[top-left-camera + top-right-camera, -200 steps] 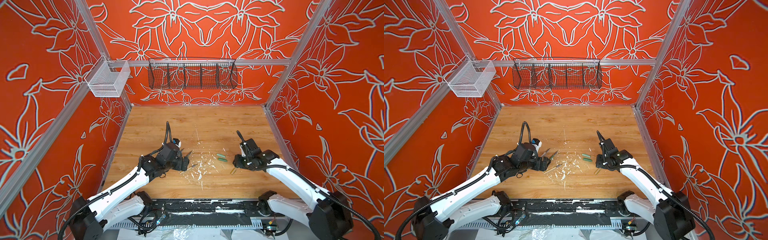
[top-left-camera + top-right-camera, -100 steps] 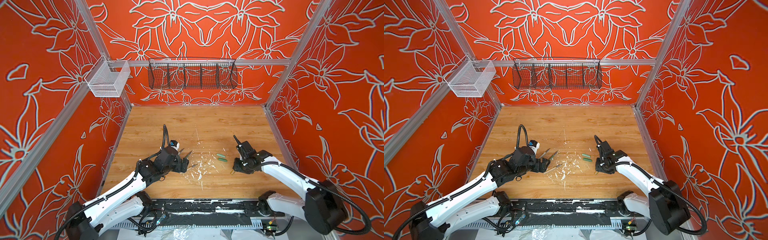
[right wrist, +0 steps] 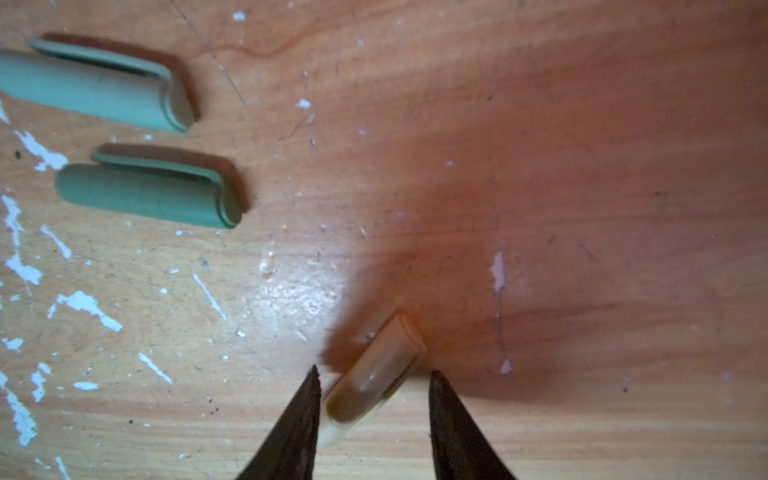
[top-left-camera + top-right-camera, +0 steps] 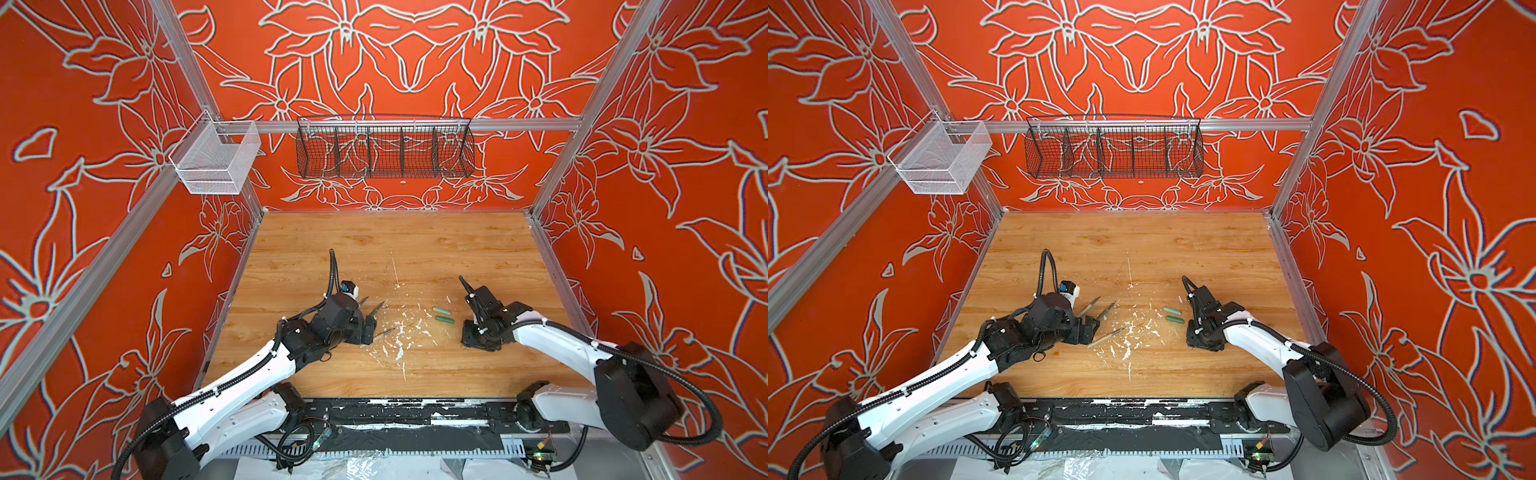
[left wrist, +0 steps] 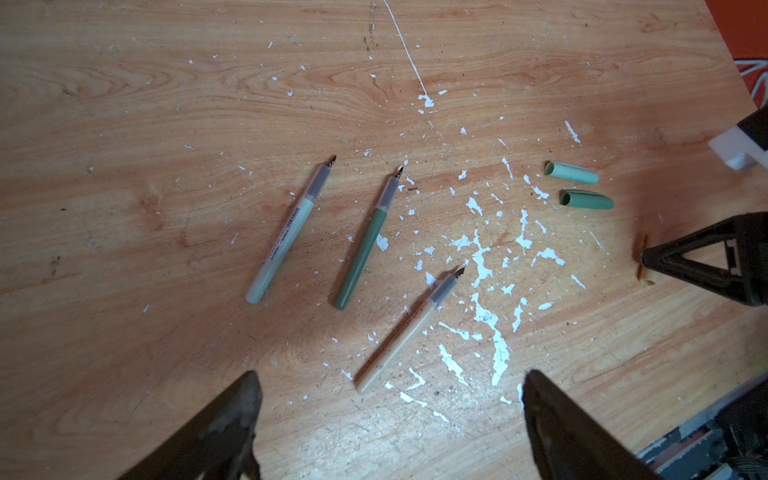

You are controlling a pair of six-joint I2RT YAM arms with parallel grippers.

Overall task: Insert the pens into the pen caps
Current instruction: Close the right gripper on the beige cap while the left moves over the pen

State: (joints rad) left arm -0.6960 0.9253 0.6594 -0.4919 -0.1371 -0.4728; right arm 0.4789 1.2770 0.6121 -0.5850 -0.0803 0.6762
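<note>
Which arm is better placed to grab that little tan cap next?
Right. The right end effector straddles the tan cap, one finger on each side, jaws not yet closed. The left end effector hangs open over the pens, away from that cap.

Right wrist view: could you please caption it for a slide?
Right gripper straddles the tan cap; two green caps lie nearby.

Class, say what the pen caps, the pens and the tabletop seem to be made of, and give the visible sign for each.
Pen caps: probably moulded plastic, matt, smooth with a one-piece clip.
Pens: likely plastic barrels, translucent grey collar before a dark tip.
Tabletop: wood-grain surface, perhaps laminate; slight sheen, scratches, white flecks.
</note>
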